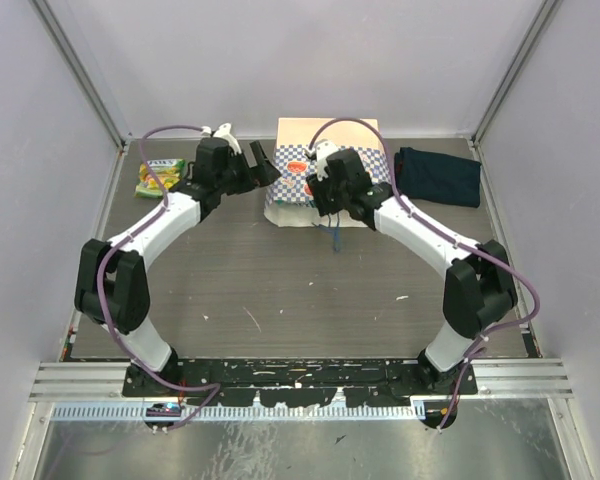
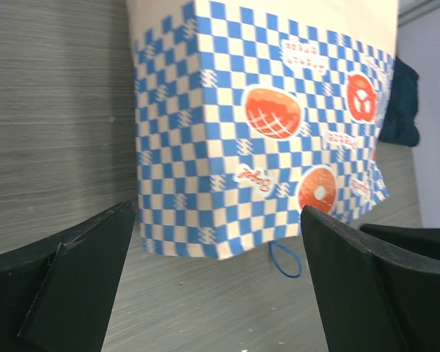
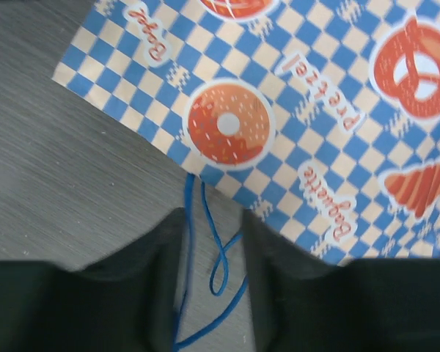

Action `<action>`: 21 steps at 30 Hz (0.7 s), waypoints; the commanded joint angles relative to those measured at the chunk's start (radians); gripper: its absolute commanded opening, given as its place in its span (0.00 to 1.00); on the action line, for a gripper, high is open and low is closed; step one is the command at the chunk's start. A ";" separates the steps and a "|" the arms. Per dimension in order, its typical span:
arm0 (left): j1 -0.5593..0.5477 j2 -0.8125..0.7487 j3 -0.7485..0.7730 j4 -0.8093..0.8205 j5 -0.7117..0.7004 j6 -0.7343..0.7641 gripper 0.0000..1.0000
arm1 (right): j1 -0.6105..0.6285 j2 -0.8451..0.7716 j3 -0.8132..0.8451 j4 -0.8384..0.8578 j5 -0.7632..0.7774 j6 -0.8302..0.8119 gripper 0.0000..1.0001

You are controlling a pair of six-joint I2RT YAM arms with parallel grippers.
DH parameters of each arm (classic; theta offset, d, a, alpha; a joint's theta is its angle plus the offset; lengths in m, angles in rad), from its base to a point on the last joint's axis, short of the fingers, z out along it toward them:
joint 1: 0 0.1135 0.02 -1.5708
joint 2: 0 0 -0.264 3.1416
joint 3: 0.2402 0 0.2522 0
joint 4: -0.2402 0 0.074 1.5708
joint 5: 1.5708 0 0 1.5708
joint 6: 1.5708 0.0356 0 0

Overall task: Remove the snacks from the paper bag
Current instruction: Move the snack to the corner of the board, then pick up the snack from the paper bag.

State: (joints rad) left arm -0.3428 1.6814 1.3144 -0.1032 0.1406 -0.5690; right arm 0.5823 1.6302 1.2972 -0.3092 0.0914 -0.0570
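- One bulky bag (image 1: 330, 135) lies at the far middle of the table (image 1: 280, 300), its cream end away from me and its checkered end toward me.
- My right wrist camera shows one whole orange-red picture on the checks, a doughnut, and a pretzel and a croissant cut off by the right edge. A fourth is cut off by the top edge.
- One thin blue cord (image 3: 220, 257) trails from the bag's near edge onto the table and loops once.
- My right claw (image 3: 213, 216) sits at that near edge, its two fingers about half parted. The cord's strands run through the gap. It has no firm hold on anything, and I cannot tell whether either finger touches the cord.
- My left claw (image 2: 218, 213) is spread as wide as it goes and holds nothing. It is beside the bag's left near corner, with the checkered side straight ahead between its two fingers.
- The snacks (image 1: 161, 178) I can see lie in one small green and yellow heap at the far left of the table, well apart from the bag. It looks like at least two packets, but I cannot count them exactly.
- I cannot see whether any packets are inside the bag.
- One dark navy cloth (image 1: 438, 176) lies folded just right of the bag.
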 commanded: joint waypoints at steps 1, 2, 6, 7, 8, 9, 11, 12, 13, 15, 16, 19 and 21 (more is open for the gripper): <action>-0.047 -0.105 -0.086 0.143 0.022 -0.072 0.98 | -0.032 0.016 0.133 -0.072 -0.223 -0.010 0.32; -0.060 -0.139 -0.144 0.186 0.008 -0.083 0.98 | -0.037 0.019 0.139 -0.077 -0.242 -0.010 0.20; -0.095 -0.259 -0.321 0.298 -0.035 -0.115 0.98 | -0.038 0.019 0.150 -0.074 -0.275 0.024 0.01; -0.100 -0.276 -0.347 0.302 -0.027 -0.118 0.98 | -0.038 0.019 0.159 -0.074 -0.284 0.038 0.01; -0.107 -0.289 -0.368 0.301 -0.023 -0.120 0.98 | -0.038 0.021 0.168 -0.075 -0.286 0.053 0.01; -0.115 -0.297 -0.386 0.303 -0.012 -0.123 0.98 | -0.038 0.021 0.181 -0.076 -0.290 0.069 0.01; -0.143 -0.304 -0.428 0.334 0.001 -0.112 1.00 | -0.038 0.019 0.204 -0.067 -0.302 0.101 0.01; -0.160 -0.299 -0.448 0.362 0.000 -0.109 0.99 | -0.038 0.017 0.217 -0.051 -0.311 0.120 0.01; -0.179 -0.289 -0.465 0.398 0.006 -0.105 0.97 | -0.038 0.020 0.234 -0.038 -0.323 0.143 0.01; -0.210 -0.243 -0.474 0.452 0.009 -0.105 0.94 | -0.035 0.038 0.292 -0.019 -0.367 0.196 0.01; -0.214 -0.215 -0.470 0.478 0.009 -0.115 0.92 | -0.032 0.055 0.323 -0.017 -0.380 0.214 0.01; -0.216 -0.115 -0.436 0.551 0.001 -0.153 0.89 | -0.014 0.128 0.436 -0.062 -0.384 0.222 0.01; -0.214 -0.046 -0.390 0.570 -0.004 -0.153 0.85 | -0.004 0.186 0.502 -0.093 -0.381 0.221 0.01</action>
State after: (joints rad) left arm -0.5632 1.5360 0.8494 0.3126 0.1471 -0.6964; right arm 0.5461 1.7412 1.6604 -0.3977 -0.2234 0.1120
